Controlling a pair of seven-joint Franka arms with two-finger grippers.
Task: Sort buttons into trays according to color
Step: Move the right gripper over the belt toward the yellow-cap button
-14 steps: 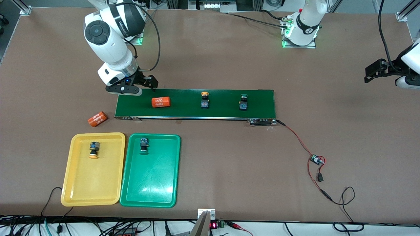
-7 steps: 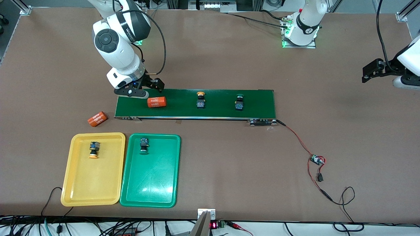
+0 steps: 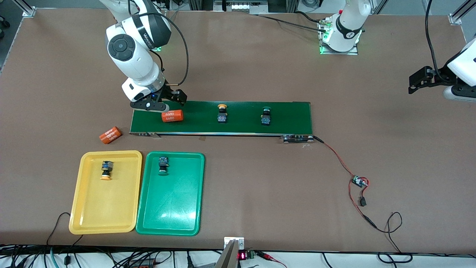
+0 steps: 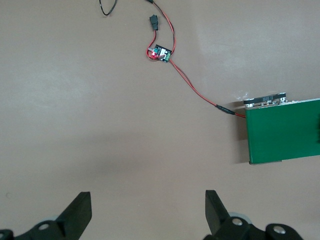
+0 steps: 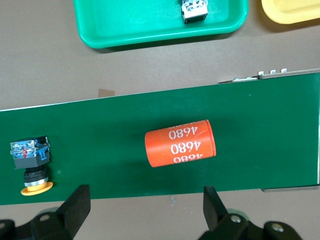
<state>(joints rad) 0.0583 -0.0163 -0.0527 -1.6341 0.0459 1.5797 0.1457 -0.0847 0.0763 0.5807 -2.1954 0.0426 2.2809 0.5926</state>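
Two buttons ride the dark green conveyor belt (image 3: 290, 113): a yellow-capped one (image 3: 222, 113) and a green-capped one (image 3: 265, 115). Another yellow button (image 3: 106, 170) lies in the yellow tray (image 3: 104, 208), and another green button (image 3: 163, 164) lies in the green tray (image 3: 171, 204). My right gripper (image 3: 163, 102) is open and empty over the belt's edge, beside an orange cylinder (image 3: 172, 116). The right wrist view shows that cylinder (image 5: 180, 143), the yellow button (image 5: 31, 165) and my right gripper (image 5: 145, 205). My left gripper (image 3: 420, 80) waits open over bare table, also shown in its wrist view (image 4: 148, 212).
A second orange cylinder (image 3: 110, 134) lies on the table off the belt's end, toward the right arm's end. A red wire runs from the belt's other end to a small circuit board (image 3: 359, 181), which also shows in the left wrist view (image 4: 160, 52).
The belt has carried the orange cylinder and both buttons toward the right arm's end. My right gripper moved over the belt's edge by the cylinder. My left arm shifted slightly.
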